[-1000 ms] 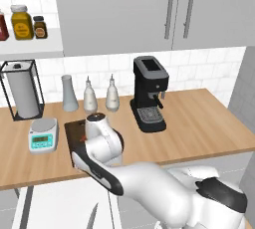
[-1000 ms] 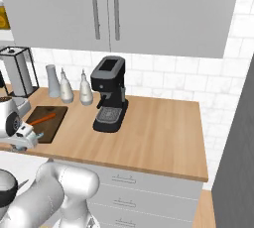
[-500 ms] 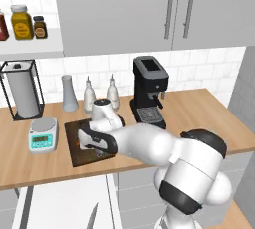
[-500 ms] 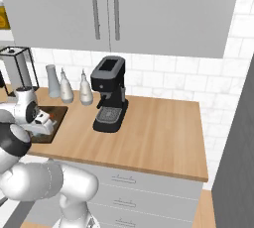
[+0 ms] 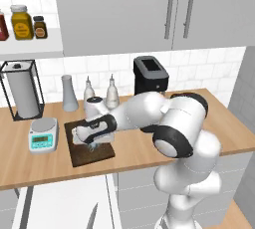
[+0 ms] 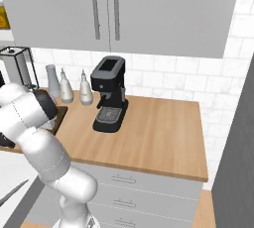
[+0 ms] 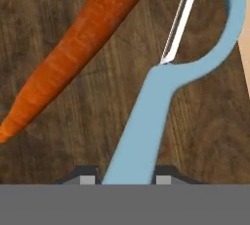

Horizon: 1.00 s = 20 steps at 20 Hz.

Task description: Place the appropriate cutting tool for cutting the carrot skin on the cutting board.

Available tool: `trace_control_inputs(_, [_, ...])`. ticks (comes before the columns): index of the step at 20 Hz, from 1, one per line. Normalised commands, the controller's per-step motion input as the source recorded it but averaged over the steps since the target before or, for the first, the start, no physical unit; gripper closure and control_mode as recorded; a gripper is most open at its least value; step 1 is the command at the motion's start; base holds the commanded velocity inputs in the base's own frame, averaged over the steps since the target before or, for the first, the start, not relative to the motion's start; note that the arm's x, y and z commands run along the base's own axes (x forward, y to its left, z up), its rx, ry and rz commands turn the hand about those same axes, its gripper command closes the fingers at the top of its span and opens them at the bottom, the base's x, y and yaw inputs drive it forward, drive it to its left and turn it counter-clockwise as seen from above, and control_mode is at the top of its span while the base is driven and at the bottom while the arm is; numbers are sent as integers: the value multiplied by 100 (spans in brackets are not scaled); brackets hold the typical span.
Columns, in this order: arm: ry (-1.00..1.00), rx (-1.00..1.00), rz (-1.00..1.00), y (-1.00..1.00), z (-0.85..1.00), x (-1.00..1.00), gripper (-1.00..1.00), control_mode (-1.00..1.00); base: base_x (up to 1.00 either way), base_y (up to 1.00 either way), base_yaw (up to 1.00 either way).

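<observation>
**Peeler coming down onto the board beside the carrot**

In the hand view, the carrot (image 7: 73,57) is lying at the left on the cutting board (image 7: 58,4), and the peeler (image 7: 161,101) is hanging to its right, its handle running down between the two dark fingertips. The hand (image 7: 125,179) is clenching that handle. The board's right edge is showing just past the peeler's looped head, so, as I judge it, the hand should be setting the tool down a little further in from that edge, lowering until the handle is resting flat, and only then letting go, keeping clear of the carrot.

The carrot is looking smooth, orange and tapered to a point. The board is showing dark brown wood with visible grain. The peeler is showing a matte light-blue handle, curving into an open loop that is spanning a thin, pale metal blade.

In the left base view, the board (image 5: 99,154) is sitting on the wooden tabletop (image 5: 134,148) near its front edge, right of a teal scale (image 5: 43,134).
</observation>
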Motion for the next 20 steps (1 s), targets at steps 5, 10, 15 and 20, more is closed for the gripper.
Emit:
trace_control_inputs(5, [0, 0, 0, 43, -31, 9, 100, -100, 0, 0, 0])
trace_control_inputs(10, [1, 0, 0, 15, -19, 1, 100, -100, 0, 0, 0])
trace_control_inputs(15, [4, 0, 0, 4, -9, -9, -100, -100, 0, 0, 0])
trace_control_inputs(20, [1, 0, -1, -2, 0, -20, -100, -100, 0, 0, 0])
